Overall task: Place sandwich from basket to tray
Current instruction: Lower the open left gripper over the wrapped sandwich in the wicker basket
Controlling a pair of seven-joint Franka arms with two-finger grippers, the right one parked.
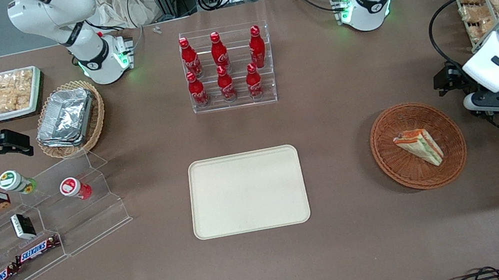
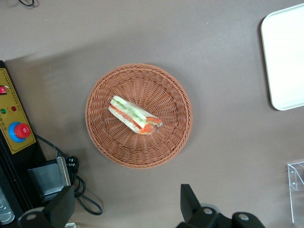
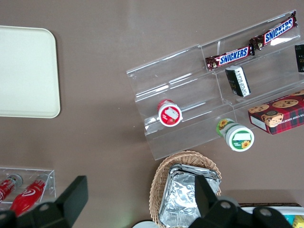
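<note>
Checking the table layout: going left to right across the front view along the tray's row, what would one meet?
Snickers bars → tray → basket holding the sandwich → open claw above the table beside the basket.

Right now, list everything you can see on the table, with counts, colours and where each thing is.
sandwich: one, white with red and green filling, in the basket
basket: one, reddish-brown wicker, toward the working arm's end
tray: one, cream, mid-table
cola bottles: six, red, in a clear rack farther from the front camera than the tray
foil containers: stacked, silver, in a pale wicker basket
Snickers bars: two, brown, on a clear stand
gripper: one, black, open, above the table beside the basket
</note>
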